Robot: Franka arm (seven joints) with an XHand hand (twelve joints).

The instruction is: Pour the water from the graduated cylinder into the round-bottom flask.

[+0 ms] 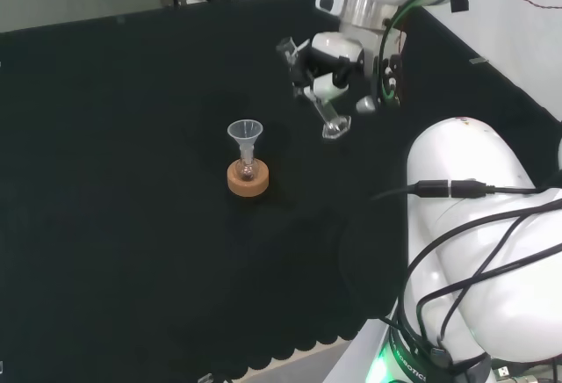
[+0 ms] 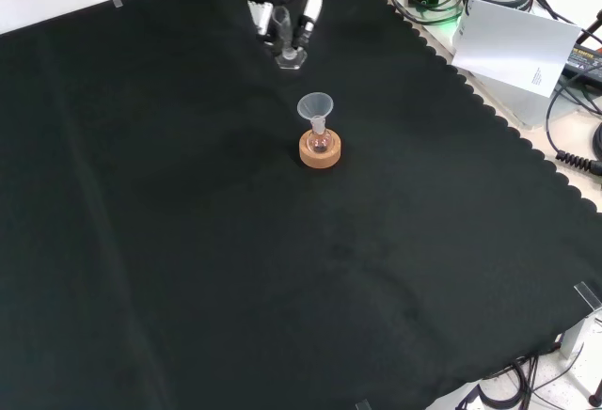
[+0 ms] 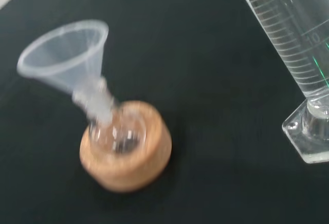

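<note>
A small round-bottom flask (image 3: 117, 135) sat in a cork ring (image 3: 128, 160) on the black cloth (image 3: 205, 80), a clear plastic funnel (image 3: 67, 54) seated in its neck and leaning to one side. Near it, apart from the ring, my gripper held up a graduated cylinder (image 3: 298, 39) with water near its upper marks, rising tilted from its angular clear base (image 3: 308, 134).

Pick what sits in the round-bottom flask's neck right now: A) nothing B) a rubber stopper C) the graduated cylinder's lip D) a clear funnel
D: a clear funnel stands in the neck of the round-bottom flask on its cork ring, while the hand holds the graduated cylinder off to one side.
</note>
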